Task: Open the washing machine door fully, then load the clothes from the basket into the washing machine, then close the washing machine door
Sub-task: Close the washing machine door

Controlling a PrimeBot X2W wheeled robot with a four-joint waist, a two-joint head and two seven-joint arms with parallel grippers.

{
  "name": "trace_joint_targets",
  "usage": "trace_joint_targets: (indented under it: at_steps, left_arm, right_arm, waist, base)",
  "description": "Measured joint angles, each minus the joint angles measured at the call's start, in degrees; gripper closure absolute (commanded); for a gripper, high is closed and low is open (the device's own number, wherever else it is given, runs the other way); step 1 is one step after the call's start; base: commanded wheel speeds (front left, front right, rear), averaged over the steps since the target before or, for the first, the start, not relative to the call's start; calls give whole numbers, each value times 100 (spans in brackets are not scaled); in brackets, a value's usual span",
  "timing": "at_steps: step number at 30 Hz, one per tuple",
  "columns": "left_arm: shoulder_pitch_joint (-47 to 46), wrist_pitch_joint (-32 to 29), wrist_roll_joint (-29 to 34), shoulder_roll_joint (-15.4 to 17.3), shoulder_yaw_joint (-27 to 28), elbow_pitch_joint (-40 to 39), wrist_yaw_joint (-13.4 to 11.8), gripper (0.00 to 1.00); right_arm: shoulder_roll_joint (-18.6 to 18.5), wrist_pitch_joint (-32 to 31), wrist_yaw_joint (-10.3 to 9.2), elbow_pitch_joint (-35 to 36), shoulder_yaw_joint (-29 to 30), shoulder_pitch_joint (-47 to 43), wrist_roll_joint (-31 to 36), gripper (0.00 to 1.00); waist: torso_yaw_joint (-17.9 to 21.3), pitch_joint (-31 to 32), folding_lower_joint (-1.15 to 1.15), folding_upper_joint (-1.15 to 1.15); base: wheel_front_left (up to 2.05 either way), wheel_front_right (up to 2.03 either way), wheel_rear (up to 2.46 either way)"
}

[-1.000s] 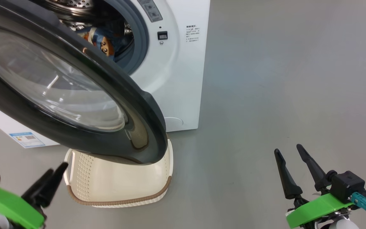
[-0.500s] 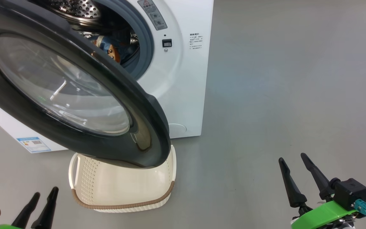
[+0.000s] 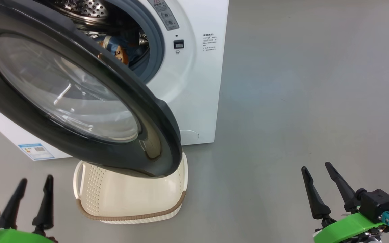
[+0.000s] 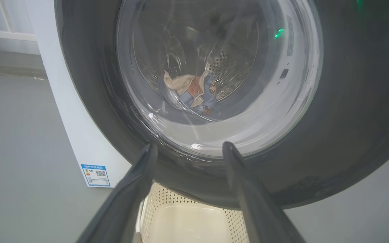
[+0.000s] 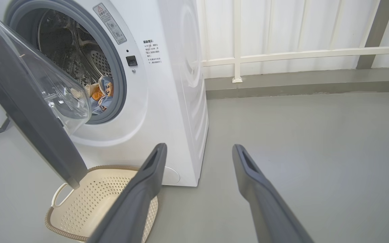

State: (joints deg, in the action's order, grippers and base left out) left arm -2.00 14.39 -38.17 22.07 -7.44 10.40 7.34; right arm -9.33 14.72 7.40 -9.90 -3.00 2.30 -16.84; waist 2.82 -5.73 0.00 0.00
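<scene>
The white washing machine [image 3: 194,87] [image 5: 177,101] stands with its black-rimmed glass door [image 3: 66,94] [image 4: 214,84] [image 5: 29,101] swung out, partly across the drum mouth. Blue clothes [image 3: 118,47] [image 5: 101,96] [image 4: 194,91] with orange figures lie inside the steel drum. The cream basket [image 3: 127,199] [image 5: 89,206] [image 4: 187,222] sits on the floor under the door's lower edge and looks empty where visible. My left gripper [image 3: 35,185] [image 4: 187,148] is open at the lower left, pointing at the door's outer face. Open too, my right gripper [image 3: 316,168] [image 5: 198,148] holds nothing, at the lower right.
Bare grey floor [image 3: 299,101] spreads to the right of the machine. A white railing [image 5: 299,54] and a low kerb run along the back wall. A blue label [image 3: 35,151] [image 4: 95,174] sits low on the machine's side.
My left gripper has turned, its fingers now upright. The camera shifted slightly, and the right gripper sits a little lower in view. Door and basket have not moved.
</scene>
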Motion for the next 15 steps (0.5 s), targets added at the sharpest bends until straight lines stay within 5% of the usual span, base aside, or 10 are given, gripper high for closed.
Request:
trace_joint_targets:
  at_steps: [8, 15]
  left_arm:
    - [122, 24, 917, -603, 710, -327, 5, 0]
    - [238, 24, 1113, -766, 781, -208, 5, 0]
  right_arm:
    - [2, 0, 0, 2, 23, 1, 0, 0]
    - [15, 0, 0, 3, 48, 1, 1, 0]
  waist:
    - [35, -31, 0, 0]
    - [60, -81, 0, 0]
  base:
    - [0, 0, 0]
    - [0, 0, 0]
